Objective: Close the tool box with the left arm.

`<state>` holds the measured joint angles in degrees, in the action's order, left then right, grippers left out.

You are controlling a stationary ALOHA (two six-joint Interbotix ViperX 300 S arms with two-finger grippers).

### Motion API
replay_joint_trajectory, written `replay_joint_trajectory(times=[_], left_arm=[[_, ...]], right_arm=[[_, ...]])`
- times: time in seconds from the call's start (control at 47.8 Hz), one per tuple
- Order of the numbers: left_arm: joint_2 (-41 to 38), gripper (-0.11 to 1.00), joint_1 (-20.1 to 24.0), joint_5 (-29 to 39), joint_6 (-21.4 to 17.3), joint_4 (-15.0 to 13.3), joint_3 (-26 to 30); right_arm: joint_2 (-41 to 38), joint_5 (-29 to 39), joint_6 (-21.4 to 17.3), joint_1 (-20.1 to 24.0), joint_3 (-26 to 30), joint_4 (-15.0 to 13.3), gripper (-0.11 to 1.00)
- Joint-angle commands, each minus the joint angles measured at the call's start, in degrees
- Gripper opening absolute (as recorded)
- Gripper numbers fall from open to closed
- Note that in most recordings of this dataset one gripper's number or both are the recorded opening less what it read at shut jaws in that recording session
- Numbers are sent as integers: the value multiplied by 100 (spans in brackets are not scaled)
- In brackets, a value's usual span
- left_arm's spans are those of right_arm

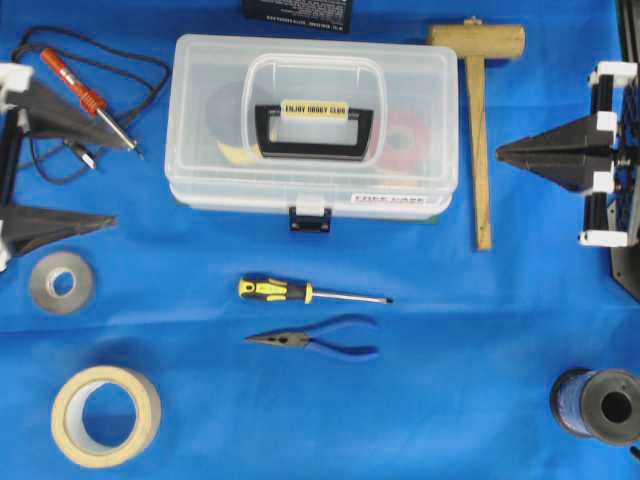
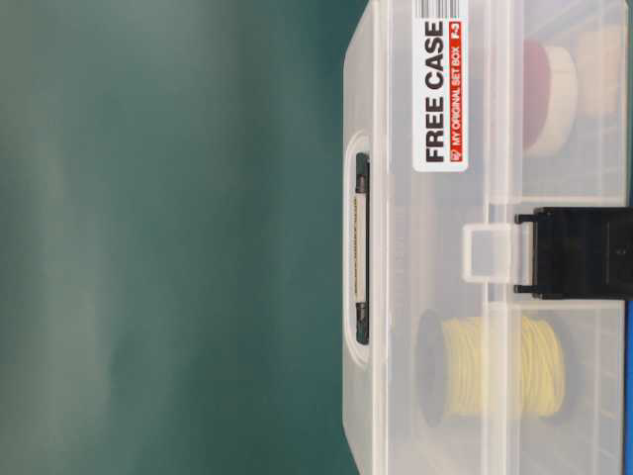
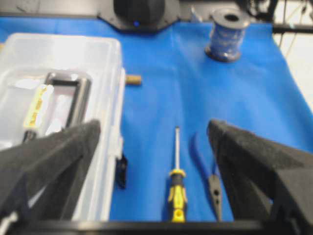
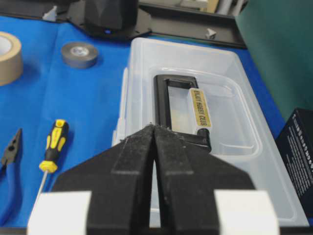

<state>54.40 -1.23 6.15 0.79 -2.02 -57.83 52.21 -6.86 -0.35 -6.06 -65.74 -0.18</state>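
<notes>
On blue cloth, closed tool box.

Translucent tool box, yellow-black screwdriver, blue cloth.

light: bright, even | shadows: soft | left wrist view: blurred, perhaps motion

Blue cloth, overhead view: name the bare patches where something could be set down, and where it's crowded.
Most room lies between the masking tape roll and the wire spool, below the pliers. Another patch sits right of the screwdriver, below the mallet. The top left is crowded: soldering iron and cord beside the tool box.
</notes>
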Motion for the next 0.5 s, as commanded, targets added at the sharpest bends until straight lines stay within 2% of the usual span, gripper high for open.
replay_joint_trajectory(times=[0.0, 0.209, 0.482], left_arm=[[431, 89, -9, -580, -18, 18, -492], [1318, 89, -9, -1327, -9, 18, -1661], [1477, 89, -9, -1327, 0, 18, -2250]], right_arm=[[-18, -88, -9, -9, 97, -9, 0], [-9, -132, -9, -9, 88, 0, 0], [-44, -176, -9, -9, 70, -9, 0]])
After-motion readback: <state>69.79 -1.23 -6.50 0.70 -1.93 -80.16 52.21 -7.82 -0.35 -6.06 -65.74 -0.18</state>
